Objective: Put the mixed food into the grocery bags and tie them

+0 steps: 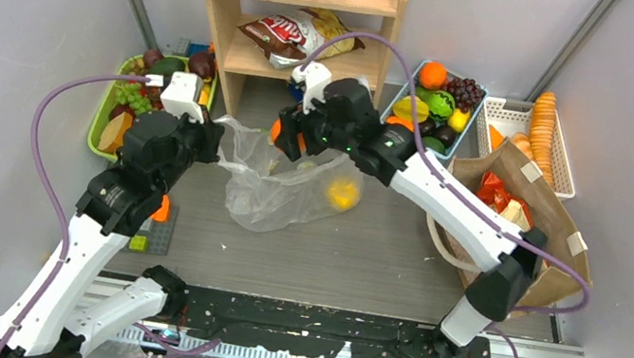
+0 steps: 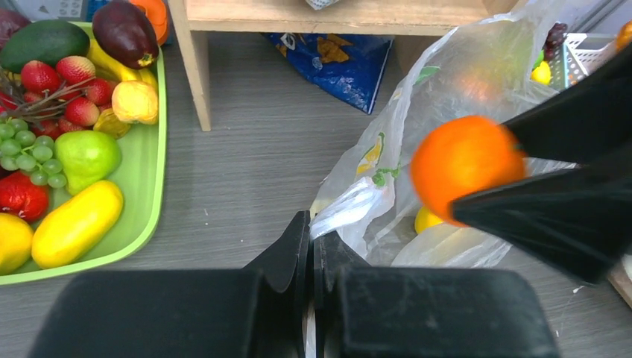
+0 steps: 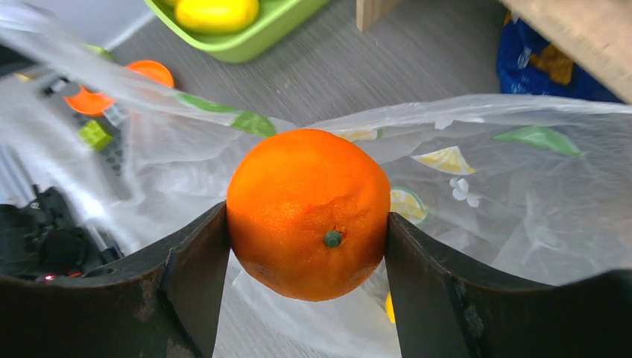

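A clear plastic bag lies mid-table with a yellow lemon inside. My left gripper is shut on the bag's rim and holds it up; it shows in the top view at the bag's left edge. My right gripper is shut on an orange and holds it over the bag's mouth; the orange also shows in the top view and the left wrist view. The brown paper bag stands at right with packets inside.
A green tray of fruit sits at left. A wooden shelf with snack packets stands at the back. A blue basket of fruit and a white basket with bread sit back right. A blue packet lies under the shelf.
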`<state>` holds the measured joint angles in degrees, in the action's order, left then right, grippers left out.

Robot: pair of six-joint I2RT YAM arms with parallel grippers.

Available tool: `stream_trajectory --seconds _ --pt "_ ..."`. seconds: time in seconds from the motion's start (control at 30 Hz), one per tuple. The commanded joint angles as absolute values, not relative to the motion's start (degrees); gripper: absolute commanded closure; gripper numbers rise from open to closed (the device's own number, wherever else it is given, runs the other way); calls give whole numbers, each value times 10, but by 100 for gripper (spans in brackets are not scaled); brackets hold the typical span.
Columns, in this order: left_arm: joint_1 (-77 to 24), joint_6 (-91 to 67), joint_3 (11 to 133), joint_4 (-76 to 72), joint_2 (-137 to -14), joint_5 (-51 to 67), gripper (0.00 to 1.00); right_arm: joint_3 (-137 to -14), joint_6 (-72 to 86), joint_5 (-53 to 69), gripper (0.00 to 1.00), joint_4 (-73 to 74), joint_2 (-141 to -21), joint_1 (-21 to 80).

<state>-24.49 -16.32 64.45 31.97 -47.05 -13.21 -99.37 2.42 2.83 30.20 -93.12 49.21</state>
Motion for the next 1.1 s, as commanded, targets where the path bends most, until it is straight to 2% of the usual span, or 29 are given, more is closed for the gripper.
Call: stream_trajectory --seconds 0.0,0.03,0.07,0.1,0.13,0.2,0.27,0.53,0.73,0.83,0.97,1.07 --pt "-248 -171 646 300 -445 -116 100 -995 42 -35 54 253 -955 503" --pt "-248 -172 638 297 -439 -116 100 -982 45 -50 52 245 -962 502" --pt "-249 -173 634 295 -436 -116 100 -976 47 -56 39 241 -965 503" --pt "-249 -173 630 295 -434 -116 100 -967 52 -62 30 236 -966 503" --pt "-249 -172 626 296 -432 -116 100 -964 54 -63 14 234 -965 503" --pt "-250 -173 621 297 -430 -117 100 -959 63 -62 1 228 -955 503" --pt "-250 -173 617 302 -429 -117 100 -957 64 -58 4 222 -938 503" --pt "-251 -173 589 320 -403 -136 100 -973 55 -126 4 267 -841 476" --pt "-251 -181 555 329 -384 -121 100 -924 61 -74 3 288 -757 341" --pt "-252 -178 541 327 -382 -118 100 -909 66 -36 3 296 -741 241" --pt "-253 -168 528 311 -373 -118 100 -899 111 -22 1 300 -764 134" --pt "-255 -162 515 293 -364 -117 100 -929 87 -34 0 313 -810 113"
